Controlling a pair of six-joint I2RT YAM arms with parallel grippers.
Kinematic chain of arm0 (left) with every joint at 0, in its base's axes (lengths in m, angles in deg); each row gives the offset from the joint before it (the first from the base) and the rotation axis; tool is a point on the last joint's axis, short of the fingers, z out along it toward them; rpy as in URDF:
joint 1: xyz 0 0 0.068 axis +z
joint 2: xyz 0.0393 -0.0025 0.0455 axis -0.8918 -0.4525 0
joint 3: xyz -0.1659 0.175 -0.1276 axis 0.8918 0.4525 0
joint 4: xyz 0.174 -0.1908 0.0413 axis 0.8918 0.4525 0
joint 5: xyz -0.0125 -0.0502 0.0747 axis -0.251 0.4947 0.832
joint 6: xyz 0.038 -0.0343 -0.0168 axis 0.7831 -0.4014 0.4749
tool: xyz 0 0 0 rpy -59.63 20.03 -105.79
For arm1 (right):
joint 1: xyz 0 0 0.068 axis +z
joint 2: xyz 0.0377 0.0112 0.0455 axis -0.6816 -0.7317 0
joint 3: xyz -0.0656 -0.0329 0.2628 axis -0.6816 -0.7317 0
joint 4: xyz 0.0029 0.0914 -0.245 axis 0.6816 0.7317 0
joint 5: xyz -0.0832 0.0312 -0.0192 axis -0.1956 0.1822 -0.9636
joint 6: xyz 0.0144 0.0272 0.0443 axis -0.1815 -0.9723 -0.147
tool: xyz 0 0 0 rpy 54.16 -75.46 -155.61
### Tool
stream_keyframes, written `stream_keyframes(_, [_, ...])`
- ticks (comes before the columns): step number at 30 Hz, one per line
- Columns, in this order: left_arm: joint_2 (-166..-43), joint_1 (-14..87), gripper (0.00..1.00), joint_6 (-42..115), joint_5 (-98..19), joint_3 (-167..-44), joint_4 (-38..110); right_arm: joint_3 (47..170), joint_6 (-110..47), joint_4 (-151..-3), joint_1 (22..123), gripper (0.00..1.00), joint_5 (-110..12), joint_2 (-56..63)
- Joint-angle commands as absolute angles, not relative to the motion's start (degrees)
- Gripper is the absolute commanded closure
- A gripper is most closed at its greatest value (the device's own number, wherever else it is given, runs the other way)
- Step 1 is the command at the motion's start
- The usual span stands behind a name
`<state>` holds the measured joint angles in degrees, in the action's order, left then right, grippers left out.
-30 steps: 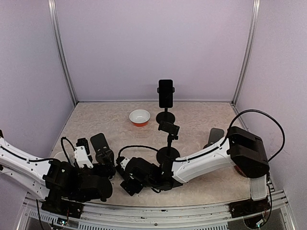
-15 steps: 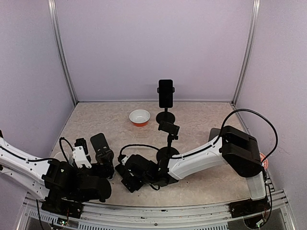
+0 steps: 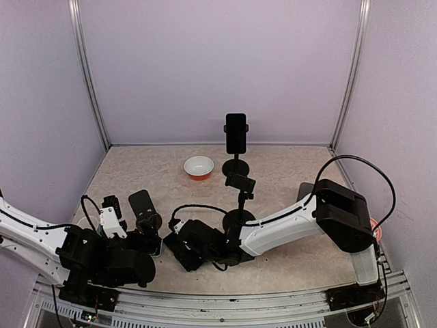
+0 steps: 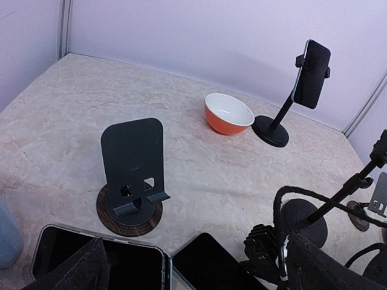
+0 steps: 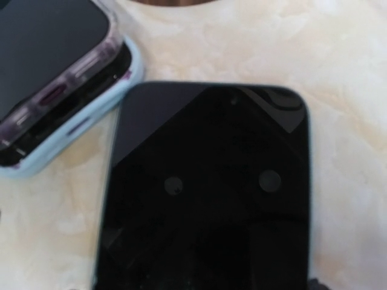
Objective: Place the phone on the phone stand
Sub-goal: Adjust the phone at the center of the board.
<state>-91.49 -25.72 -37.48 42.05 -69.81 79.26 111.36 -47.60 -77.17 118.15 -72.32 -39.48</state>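
Though obscured overhead, phone [image 5: 205, 193] fills right wrist view.

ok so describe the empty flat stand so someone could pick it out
Start at the table and look at its near left area, nearer than the orange bowl. The flat stand is there, just behind two phones lying flat. Unlike the pole stand at the back, it is a dark plate standing on a round wood-rimmed base.

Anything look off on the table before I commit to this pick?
Nothing is spilled, tipped or broken. The bowl sits upright, the plate stand is upright and empty, and the mounted phone stands straight. The only snag is crowding: the black phone lies tight beside the cased phone.
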Motion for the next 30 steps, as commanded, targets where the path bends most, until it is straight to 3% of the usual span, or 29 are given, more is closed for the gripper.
stream_keyframes(1, [-91.51, -25.56, 0.01, -36.6, 43.63, -70.38, 80.01, 107.95, -44.48, -77.37, 117.85, 0.43, -73.01, -36.63])
stream_keyframes(12, [-92.25, -24.53, 0.01, -31.08, 42.16, -70.52, 74.68, 105.46, -41.29, -80.94, 118.64, 0.42, -74.38, -31.81])
stream_keyframes(22, [-93.27, -24.53, 0.01, -31.17, 40.59, -69.53, 73.14, 113.12, -44.33, -64.87, 119.23, 0.14, -71.59, -34.24])
stream_keyframes(30, [-93.61, -24.71, 0.01, -31.95, 40.46, -68.79, 72.66, 113.85, -46.81, -61.18, 119.69, 0.0, -70.26, -35.12])
